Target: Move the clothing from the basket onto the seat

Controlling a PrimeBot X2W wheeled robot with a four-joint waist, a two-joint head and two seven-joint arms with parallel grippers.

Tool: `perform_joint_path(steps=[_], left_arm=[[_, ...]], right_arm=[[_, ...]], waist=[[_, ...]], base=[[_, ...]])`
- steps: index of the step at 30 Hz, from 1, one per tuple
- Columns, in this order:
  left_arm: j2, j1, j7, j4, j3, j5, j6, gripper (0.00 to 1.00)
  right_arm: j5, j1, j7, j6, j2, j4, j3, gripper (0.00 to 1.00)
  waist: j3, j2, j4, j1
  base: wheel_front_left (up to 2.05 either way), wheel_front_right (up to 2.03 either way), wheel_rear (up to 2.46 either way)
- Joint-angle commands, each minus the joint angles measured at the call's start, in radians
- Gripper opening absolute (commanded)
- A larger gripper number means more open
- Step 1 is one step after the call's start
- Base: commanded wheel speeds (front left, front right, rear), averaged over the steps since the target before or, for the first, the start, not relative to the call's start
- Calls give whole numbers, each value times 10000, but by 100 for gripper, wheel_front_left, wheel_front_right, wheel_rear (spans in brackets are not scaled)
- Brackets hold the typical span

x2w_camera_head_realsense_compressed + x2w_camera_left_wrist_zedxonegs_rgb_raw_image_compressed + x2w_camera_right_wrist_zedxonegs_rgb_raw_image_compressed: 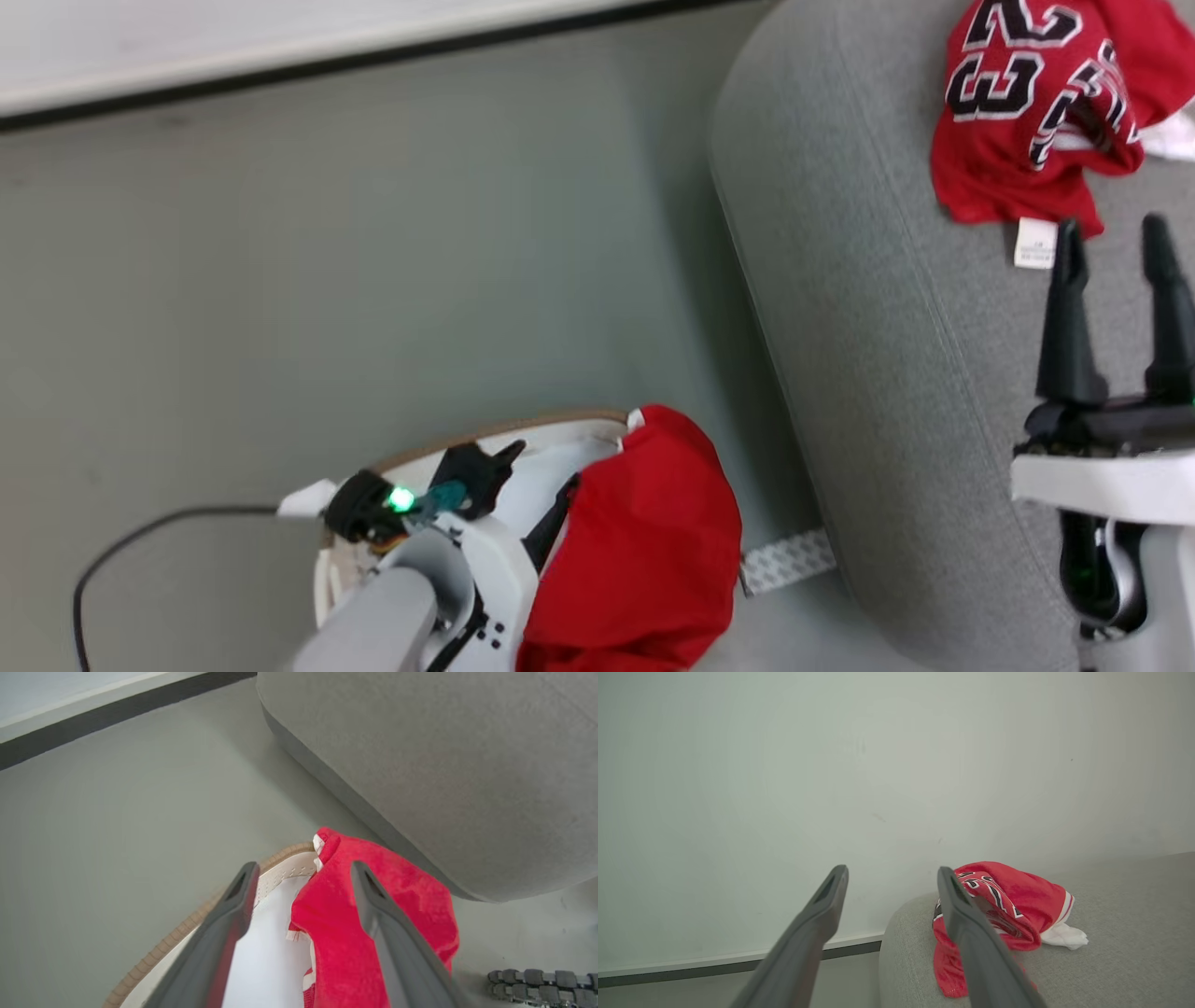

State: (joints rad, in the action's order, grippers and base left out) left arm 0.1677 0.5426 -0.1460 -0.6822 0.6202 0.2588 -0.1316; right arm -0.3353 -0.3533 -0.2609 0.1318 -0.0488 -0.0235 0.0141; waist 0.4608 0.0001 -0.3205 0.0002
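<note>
A red garment (345, 933) with white trim hangs over the tan rim of the white laundry basket (280, 872), directly under the left gripper (302, 867). That gripper's two dark fingers stand wide apart with nothing between them. One finger sits over the basket's white interior and the other over the red cloth; I cannot tell whether it touches the fabric.

The number 23 jersey (1027, 103) lies crumpled on the grey seat (887, 327), just ahead of the right gripper (1112, 227). Its small white tag (1034, 243) is just beside the tip of one finger. A bit of white cloth (1064, 935) pokes out from the jersey's far side. The right gripper hovers over the seat cushion, its fingers also spread and empty.

The seat's rounded edge runs close beside the basket. On the grey-green floor (373, 280) between them lies a pale patterned strip (787, 560). A black cable (140, 541) trails away on the left arm's outer side. Beyond both grippers a pale wall (878, 765) meets the floor at a dark baseboard.
</note>
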Motion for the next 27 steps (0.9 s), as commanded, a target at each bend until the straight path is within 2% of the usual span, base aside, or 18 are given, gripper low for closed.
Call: perform_joint_path(steps=[1,12,20,27], left_arm=[[124,459,98,-345,454,51,11,100],[305,2165,1044,-2174,2783,1490,10,100],[497,2705,1915,-3336,3308,2888,9,100],[612,2862,2579,-3685,3942,3629,9,100]], right_arm=[[-99,-340,-21,-22,10,164,90,100],[-362,-1551,-20,-22,6,926,447,100],[-616,-1842,-20,-22,8,1318,372,100],[-831,-1669,-21,-22,8,1294,287,100]], waist=[[732,-1,-286,-2],[2662,-1,-630,-2],[3469,-1,-977,-2],[3785,-1,-1271,-2]], base=[[0,0,0],[0,0,0],[0,0,0],[0,0,0]])
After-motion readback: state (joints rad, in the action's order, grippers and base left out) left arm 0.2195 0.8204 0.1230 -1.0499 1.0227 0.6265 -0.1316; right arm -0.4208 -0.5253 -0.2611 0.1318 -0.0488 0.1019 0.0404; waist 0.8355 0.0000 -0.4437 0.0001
